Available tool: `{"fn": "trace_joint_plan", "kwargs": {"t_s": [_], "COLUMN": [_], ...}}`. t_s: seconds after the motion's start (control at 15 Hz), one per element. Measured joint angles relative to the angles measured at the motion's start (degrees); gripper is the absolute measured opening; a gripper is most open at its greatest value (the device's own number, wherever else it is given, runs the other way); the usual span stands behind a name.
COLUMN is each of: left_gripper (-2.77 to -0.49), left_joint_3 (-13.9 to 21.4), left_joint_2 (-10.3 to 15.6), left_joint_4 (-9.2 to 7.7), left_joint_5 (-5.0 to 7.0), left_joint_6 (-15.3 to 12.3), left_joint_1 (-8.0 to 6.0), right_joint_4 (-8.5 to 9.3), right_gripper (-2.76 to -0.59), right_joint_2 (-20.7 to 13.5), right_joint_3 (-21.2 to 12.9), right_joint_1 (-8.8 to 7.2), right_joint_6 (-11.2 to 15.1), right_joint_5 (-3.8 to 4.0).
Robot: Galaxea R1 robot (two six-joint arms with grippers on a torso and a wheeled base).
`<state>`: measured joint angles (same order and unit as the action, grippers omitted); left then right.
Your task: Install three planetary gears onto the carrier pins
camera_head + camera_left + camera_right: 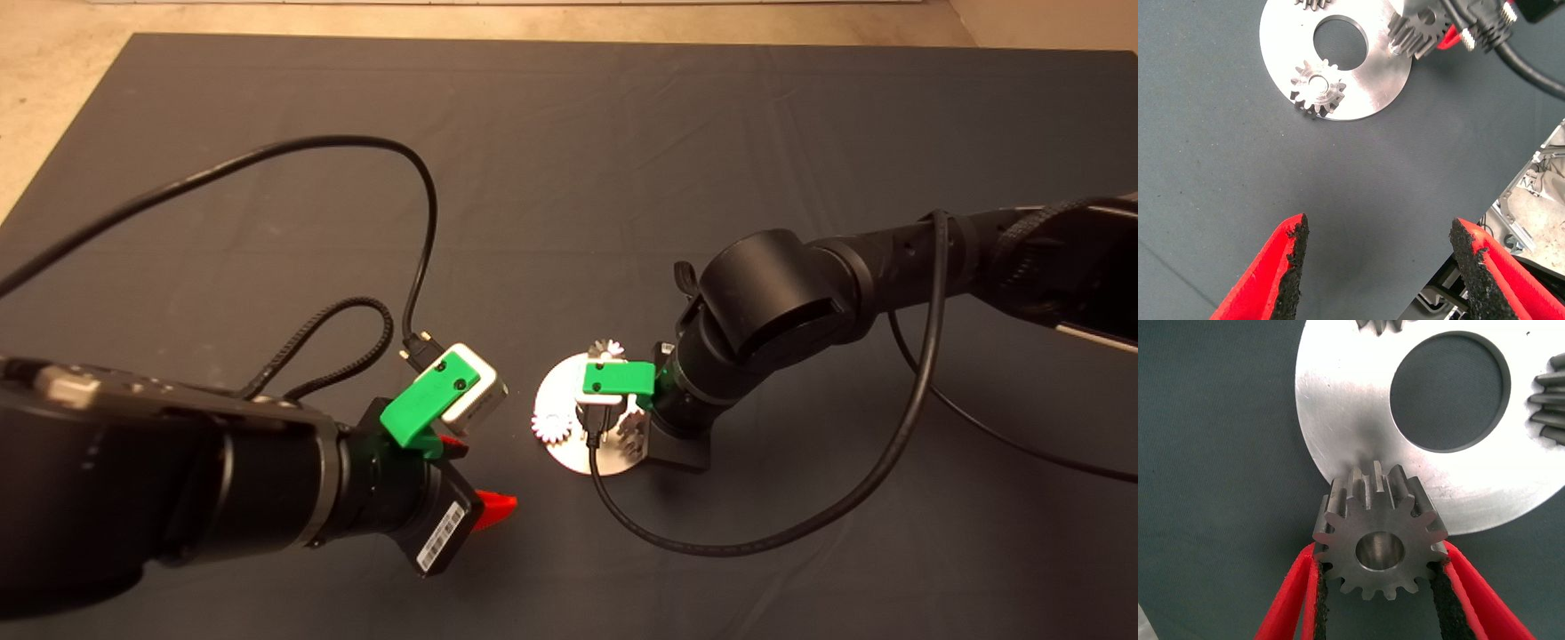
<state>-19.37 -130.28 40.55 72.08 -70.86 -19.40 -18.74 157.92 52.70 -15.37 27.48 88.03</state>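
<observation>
The silver carrier plate [569, 449] lies mid-mat. One planetary gear [553, 427] sits on its left side and another [607, 348] at its far edge. The first also shows in the left wrist view as a seated gear [1318, 87]. My right gripper [1379, 587] is shut on a third gear [1379, 547], held tilted over the plate's rim [1351, 420]. The left wrist view shows this held gear [1418, 33] with a short pin [1393, 48] right under it. The other carrier pins are hidden by gears. My left gripper [1378, 267] hovers open over bare mat, left of the plate [1371, 93].
Black cables loop over the mat: one [418, 196] runs behind the left arm and one [756, 533] curls in front of the right arm. The mat's far edge meets a pale floor [53, 53]. Frame parts [1538, 200] show beyond the mat's edge in the left wrist view.
</observation>
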Motion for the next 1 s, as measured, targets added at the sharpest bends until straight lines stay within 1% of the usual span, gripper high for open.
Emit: {"fn": "trace_joint_plan", "kwargs": {"t_s": [0.2, 0.47, 0.6, 0.8, 1.0], "left_gripper": [-1.80, -1.80, -1.80, -1.80, -1.80], "left_joint_3": [0.0, 0.0, 0.0, 0.0, 0.0], "left_joint_2": [0.0, 0.0, 0.2, 0.3, 0.3], "left_joint_4": [0.00, 0.00, 0.00, 0.00, 0.00], "left_joint_5": [0.00, -0.06, -0.50, -0.62, -0.72], "left_joint_6": [0.0, -0.5, -0.5, -0.5, -0.5], "left_joint_1": [0.00, 0.00, 0.00, 0.00, 0.00], "right_joint_4": [0.71, 2.19, 2.48, 3.26, 3.39], "right_gripper": [-2.45, -2.45, -2.45, -2.45, -2.45], "right_joint_2": [0.0, 0.0, 0.0, 0.0, 0.0], "right_joint_3": [0.0, 0.0, 0.0, 0.0, 0.0], "right_joint_1": [-1.05, -1.33, -2.04, -2.10, -2.10], "right_joint_6": [0.0, 0.0, 0.0, 0.0, 0.0], "right_joint_5": [-0.10, -0.10, -0.10, -0.12, -0.11]}}
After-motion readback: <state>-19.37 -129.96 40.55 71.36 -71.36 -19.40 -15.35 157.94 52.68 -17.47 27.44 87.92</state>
